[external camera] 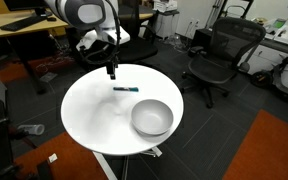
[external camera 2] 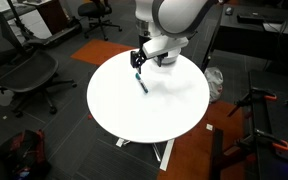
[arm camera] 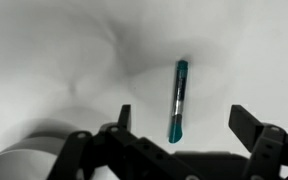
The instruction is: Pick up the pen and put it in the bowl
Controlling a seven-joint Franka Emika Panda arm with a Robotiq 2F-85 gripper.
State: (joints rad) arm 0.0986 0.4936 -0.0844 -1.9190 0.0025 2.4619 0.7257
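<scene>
Above the pen (arm camera: pixel 178 95), pincer (arm camera: pixel 182 116) wide open; empty

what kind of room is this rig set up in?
Probably an office or lab: mesh office chairs, a desk behind, and carpeted floor around the round white table.

This looks like an office or a lab workspace. In both exterior views, black mesh swivel chairs (external camera: pixel 220 55) (external camera 2: pixel 26 74) stand on grey carpet (external camera: pixel 24 95), which has orange carpet patches (external camera: pixel 276 150) set into it. A wooden desk (external camera: pixel 24 27) stands beyond the far edge of the round white counter (external camera: pixel 89 120). A black equipment stand (external camera 2: pixel 260 110) shows in an exterior view.
</scene>
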